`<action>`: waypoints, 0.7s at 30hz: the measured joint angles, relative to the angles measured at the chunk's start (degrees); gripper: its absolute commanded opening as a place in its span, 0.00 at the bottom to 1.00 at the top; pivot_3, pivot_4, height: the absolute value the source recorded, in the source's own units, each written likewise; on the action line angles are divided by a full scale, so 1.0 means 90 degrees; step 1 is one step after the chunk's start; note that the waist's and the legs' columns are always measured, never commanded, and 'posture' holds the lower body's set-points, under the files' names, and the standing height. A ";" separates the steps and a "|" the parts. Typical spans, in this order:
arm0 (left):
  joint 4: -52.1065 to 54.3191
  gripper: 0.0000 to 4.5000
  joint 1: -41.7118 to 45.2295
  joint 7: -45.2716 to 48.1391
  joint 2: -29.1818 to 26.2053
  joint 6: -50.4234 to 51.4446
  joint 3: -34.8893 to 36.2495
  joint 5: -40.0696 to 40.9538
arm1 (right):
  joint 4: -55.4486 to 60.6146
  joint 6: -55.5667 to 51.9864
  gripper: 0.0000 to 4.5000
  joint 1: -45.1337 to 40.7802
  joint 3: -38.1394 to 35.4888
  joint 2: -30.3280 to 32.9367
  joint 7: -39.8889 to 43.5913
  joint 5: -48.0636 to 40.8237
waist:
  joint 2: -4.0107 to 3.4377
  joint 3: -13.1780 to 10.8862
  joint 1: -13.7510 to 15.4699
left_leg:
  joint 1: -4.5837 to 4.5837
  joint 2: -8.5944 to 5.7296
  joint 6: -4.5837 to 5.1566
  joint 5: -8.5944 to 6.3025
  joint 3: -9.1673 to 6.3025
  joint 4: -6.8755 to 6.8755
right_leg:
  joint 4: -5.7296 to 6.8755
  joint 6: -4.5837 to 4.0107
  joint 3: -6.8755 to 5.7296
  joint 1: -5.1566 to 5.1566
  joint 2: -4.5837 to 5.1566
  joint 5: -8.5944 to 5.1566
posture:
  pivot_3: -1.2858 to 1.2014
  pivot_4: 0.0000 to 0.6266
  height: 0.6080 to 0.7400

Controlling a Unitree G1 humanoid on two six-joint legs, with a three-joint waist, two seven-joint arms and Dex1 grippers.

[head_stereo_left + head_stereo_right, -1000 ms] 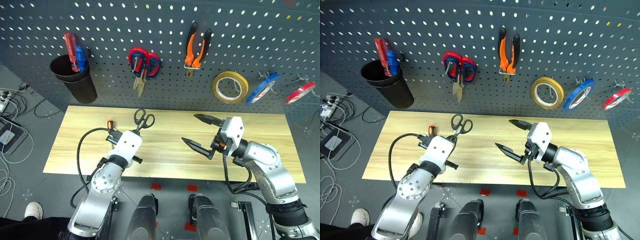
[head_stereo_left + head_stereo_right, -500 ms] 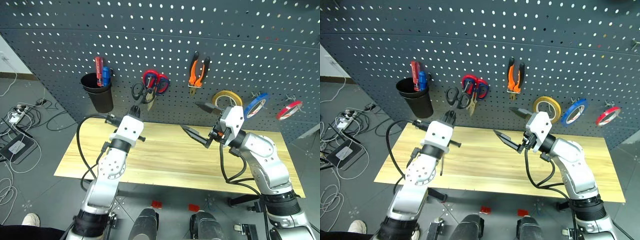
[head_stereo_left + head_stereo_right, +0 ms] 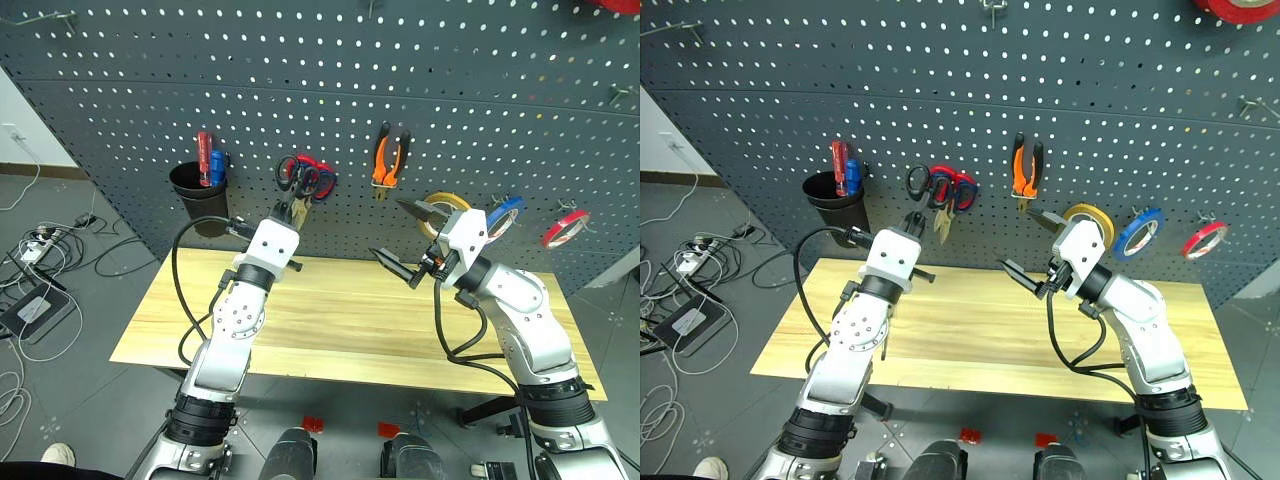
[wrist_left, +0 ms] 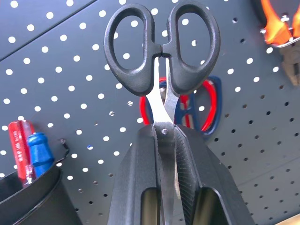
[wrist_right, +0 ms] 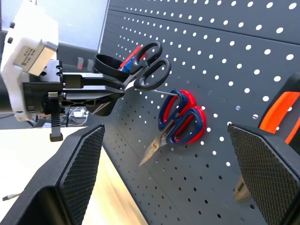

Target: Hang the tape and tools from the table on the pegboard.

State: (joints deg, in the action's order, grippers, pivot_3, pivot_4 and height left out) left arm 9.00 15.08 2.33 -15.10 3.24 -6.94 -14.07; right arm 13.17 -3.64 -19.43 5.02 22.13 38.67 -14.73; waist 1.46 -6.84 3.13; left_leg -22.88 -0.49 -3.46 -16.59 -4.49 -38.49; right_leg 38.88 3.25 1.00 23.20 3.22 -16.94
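Left gripper (image 4: 164, 140) is clamped on the steel blades of the slim black-handled scissors (image 4: 161, 47), handle loops held up against the dark grey perforated pegboard (image 3: 450, 110), just beside the hanging red-and-blue-handled scissors (image 3: 318, 178) and near the black cup (image 3: 197, 190) with red and blue tools. Right gripper (image 3: 402, 240) hangs over the light wooden table (image 3: 340, 320) with fingers spread wide, holding nothing, in front of the yellow-tan tape roll (image 3: 1092, 222). Orange-handled pliers (image 3: 388, 158), blue tape roll (image 3: 1137, 230) and red tape roll (image 3: 1203, 238) hang on the board.
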 measured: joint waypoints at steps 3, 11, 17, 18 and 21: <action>-0.0003 0.04 -0.0002 0.0098 -0.0001 0.0000 0.0002 0.0003 | 0.0013 0.0000 1.00 0.0028 0.0000 0.0006 -0.0009 0.0003 | 0.0000 0.0000 -0.0009 | 0.0001 0.0000 0.0001 0.0000 0.0000 -0.0001 | 0.0001 0.0000 0.0000 0.0000 0.0000 0.0000 | 0.55 0.12 1.00; -0.0257 0.04 -0.0121 0.0283 -0.0031 0.0027 0.0133 0.0116 | 0.0037 -0.0024 1.00 0.0024 -0.0049 0.0012 -0.0134 0.0004 | -0.0001 0.0001 -0.0023 | 0.0002 0.0000 0.0002 -0.0001 -0.0001 -0.0006 | 0.0006 0.0000 -0.0001 -0.0002 -0.0001 0.0000 | 0.55 0.14 1.00; -0.0271 0.04 -0.0133 0.0398 0.0030 0.0057 0.0124 0.0170 | 0.0060 -0.0085 1.00 0.0024 -0.0051 -0.0004 -0.0219 0.0004 | -0.0001 0.0001 -0.0029 | 0.0002 0.0001 0.0007 -0.0004 -0.0001 -0.0015 | 0.0009 -0.0001 0.0000 -0.0002 -0.0002 0.0000 | 0.55 0.15 1.00; -0.0271 0.04 -0.0133 0.0411 0.0030 0.0064 0.0124 0.0178 | 0.0085 -0.0089 1.00 0.0024 -0.0053 -0.0004 -0.0245 0.0004 | -0.0001 0.0001 -0.0030 | 0.0002 0.0001 0.0007 -0.0004 -0.0001 -0.0015 | 0.0009 -0.0001 0.0000 -0.0002 -0.0002 0.0000 | 0.55 0.16 1.00; -0.0322 0.04 -0.0108 0.0491 0.0049 0.0139 0.0125 0.0208 | 0.0198 -0.0117 1.00 0.0031 -0.0054 -0.0004 -0.0295 0.0005 | -0.0001 0.0001 -0.0031 | 0.0002 0.0001 0.0009 -0.0005 -0.0002 -0.0019 | 0.0009 -0.0001 0.0000 -0.0004 -0.0002 0.0000 | 0.54 0.16 1.00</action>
State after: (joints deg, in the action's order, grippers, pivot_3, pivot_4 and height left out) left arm 6.10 14.11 6.75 -14.66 4.50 -5.81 -12.20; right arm 14.95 -4.69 -19.15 4.53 22.10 36.01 -14.69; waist 1.45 -6.84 2.86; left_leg -22.86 -0.48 -3.38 -16.64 -4.50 -38.66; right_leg 38.96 3.25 1.00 23.16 3.21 -16.94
